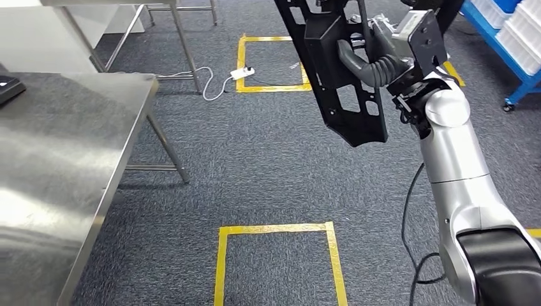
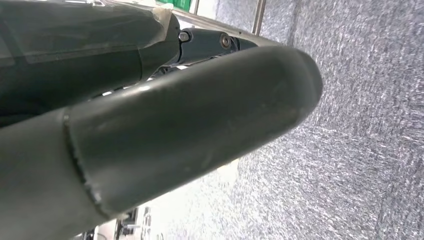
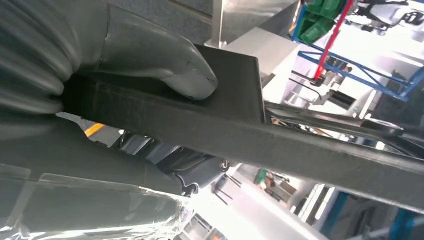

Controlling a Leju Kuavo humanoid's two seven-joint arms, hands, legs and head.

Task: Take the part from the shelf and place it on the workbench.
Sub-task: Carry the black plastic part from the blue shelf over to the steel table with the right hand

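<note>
- Step: carry. Right robot hand (image 1: 373,54) is clamped on the black part (image 1: 338,83), held aloft at upper centre-right.
- Left robot hand (image 2: 165,125): open and idle.
- Next: swing the part left, lower it onto the bench (image 1: 57,166).

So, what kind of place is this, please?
Probably a factory or workshop floor: a steel workbench, yellow tape squares on grey carpet, blue shelving with crates. The right hand holds a black part.

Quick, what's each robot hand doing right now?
Left robot hand: open and idle.
Right robot hand: holding the black part.
</note>
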